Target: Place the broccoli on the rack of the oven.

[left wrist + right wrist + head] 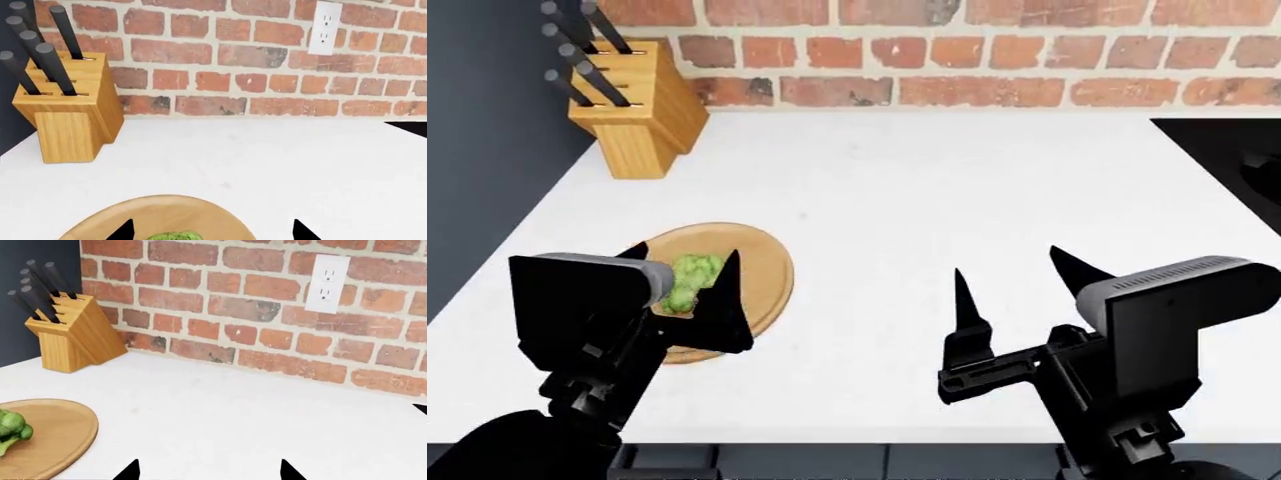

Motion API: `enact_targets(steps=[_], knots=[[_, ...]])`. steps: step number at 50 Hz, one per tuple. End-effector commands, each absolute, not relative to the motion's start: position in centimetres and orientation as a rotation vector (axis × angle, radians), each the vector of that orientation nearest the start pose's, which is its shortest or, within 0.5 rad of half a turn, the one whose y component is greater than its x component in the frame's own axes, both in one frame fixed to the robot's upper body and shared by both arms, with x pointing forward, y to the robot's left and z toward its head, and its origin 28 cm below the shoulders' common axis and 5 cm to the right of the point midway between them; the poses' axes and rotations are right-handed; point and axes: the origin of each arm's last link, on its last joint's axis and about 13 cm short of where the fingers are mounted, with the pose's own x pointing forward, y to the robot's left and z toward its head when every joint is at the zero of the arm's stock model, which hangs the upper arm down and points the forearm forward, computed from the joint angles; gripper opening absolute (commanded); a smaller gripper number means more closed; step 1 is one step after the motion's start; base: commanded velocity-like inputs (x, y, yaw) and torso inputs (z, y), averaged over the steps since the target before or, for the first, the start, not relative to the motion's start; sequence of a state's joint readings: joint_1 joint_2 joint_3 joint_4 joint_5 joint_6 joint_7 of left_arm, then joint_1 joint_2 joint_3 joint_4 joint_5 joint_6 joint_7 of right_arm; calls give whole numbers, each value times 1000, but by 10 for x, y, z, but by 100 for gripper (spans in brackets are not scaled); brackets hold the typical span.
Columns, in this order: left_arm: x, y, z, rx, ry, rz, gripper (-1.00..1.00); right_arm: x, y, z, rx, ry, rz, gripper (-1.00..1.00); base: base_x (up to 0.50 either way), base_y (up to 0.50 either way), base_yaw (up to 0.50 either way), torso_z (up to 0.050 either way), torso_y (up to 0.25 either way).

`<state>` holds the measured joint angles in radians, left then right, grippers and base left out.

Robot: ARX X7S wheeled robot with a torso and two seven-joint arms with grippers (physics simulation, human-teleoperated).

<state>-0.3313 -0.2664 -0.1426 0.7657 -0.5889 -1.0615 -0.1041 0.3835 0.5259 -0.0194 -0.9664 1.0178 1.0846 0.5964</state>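
The left fingers (687,283) stand wide apart, straddling the broccoli (693,276), which lies on a round wooden board (761,275) on the white bench (961,190). To grip well, I judge they should drop until the tips bracket the crown, then close gently around it. The left arm leans forward over the board. Further right, the right fingers (1010,284) are also spread wide, holding nothing, above bare bench. No oven or rack is in view.

Left pincer (681,270) sits at eight o'clock in the head view, jaws spread wide; right pincer (1014,275) at four o'clock, likewise spread.
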Motion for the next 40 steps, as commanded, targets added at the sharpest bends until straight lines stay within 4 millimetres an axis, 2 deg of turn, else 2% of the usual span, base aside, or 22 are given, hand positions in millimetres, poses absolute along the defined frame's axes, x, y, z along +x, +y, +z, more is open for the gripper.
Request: enact_targets(steps=[1,9,20,40], knots=[[217,238,168,-56,63,-174,100,173,-109,196,-105,-59,220,100,0,0,0,0,0],[224,239,157,15,151,-116,100,176,-109,195,-108,-60,231,100,0,0,0,0,0],[233,239,148,-4,230,-92,100,175,-109,194,-86,-88,249,100,0,0,0,0,0],[244,236,152,-75,297,-73,100,174,-110,193,-83,-90,249,100,0,0,0,0,0]])
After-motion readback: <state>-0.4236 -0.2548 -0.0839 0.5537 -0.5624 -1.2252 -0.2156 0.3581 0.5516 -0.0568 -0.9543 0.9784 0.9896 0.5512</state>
